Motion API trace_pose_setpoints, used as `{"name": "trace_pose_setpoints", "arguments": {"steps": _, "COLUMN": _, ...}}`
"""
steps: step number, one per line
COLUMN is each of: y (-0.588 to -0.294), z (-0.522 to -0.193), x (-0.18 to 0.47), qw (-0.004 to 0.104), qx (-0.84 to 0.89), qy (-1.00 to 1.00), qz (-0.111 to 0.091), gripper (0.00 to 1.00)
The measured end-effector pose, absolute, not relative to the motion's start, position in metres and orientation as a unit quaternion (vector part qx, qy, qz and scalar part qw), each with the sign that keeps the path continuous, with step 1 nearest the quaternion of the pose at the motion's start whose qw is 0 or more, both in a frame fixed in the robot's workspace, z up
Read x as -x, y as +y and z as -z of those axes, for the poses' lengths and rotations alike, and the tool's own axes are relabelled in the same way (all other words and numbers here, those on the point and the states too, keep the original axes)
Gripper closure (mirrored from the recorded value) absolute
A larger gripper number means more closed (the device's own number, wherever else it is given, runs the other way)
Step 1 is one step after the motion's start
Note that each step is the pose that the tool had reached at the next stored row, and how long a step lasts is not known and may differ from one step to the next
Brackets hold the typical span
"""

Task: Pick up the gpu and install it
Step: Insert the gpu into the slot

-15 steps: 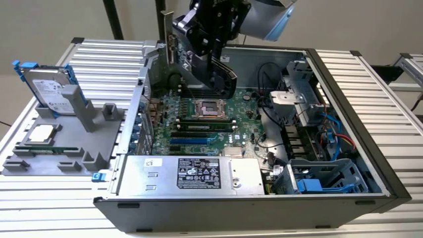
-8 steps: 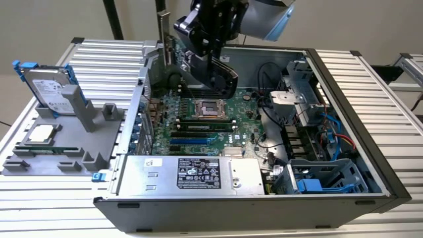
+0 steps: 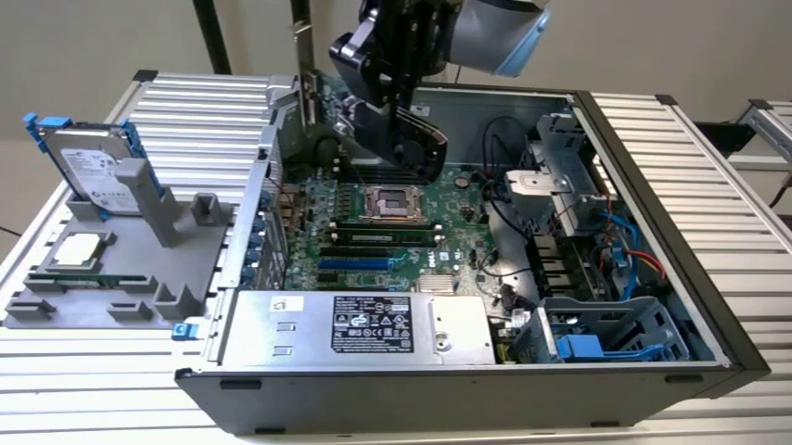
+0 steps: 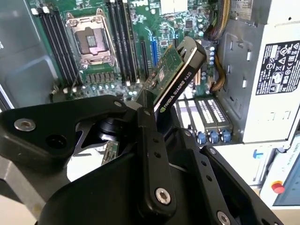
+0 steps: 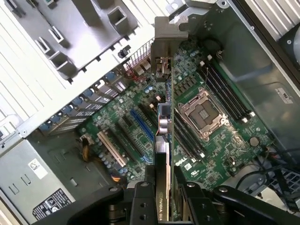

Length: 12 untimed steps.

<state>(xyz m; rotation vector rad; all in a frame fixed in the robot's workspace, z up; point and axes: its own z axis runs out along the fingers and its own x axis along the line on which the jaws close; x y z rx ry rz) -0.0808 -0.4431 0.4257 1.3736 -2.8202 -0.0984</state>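
Storage sits at the exterior view's left: a grey fixture (image 3: pixel 56 311) carries the hard drive (image 3: pixel 93 171) standing on edge and the CPU chip (image 3: pixel 77 248) lying flat, both well apart from the work.

Moving right, the open computer case (image 3: pixel 644 185) lies on its side with the motherboard (image 3: pixel 371 236) exposed. The gripper (image 5: pixel 162 192) hangs over the board's end nearest the slotted rear wall. Its jaws are closed on the gpu (image 5: pixel 162 126), pinching the card across its thin faces. The card stands on edge, with its silver bracket toward that rear wall. It is above the board, between the rear wall and the CPU socket (image 3: pixel 389 202). No expansion slot has taken it as far as the pictures show.

I judge the pick-up done and the install under way, at the stage of carrying and lining up. Seating the card calls for setting its lower edge parallel to and directly over an expansion slot, such as the blue slot (image 3: pixel 359 264). The bracket must meet the rear-wall opening, and the card must go down square. A tilted card would likely catch on the slot's lip.

The power supply (image 3: pixel 371 324), at the case's near left, and the drive cage (image 3: pixel 606 334), farther right, lie clear of the card.
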Motion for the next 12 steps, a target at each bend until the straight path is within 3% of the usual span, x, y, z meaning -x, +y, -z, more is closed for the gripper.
{"name": "trace_pose_setpoints", "arguments": {"steps": 12, "y": -0.4431, "z": -0.4258, "x": 0.0808, "qw": 0.004, "qx": -0.494, "qy": -0.869, "qz": 0.031, "gripper": 1.0}}
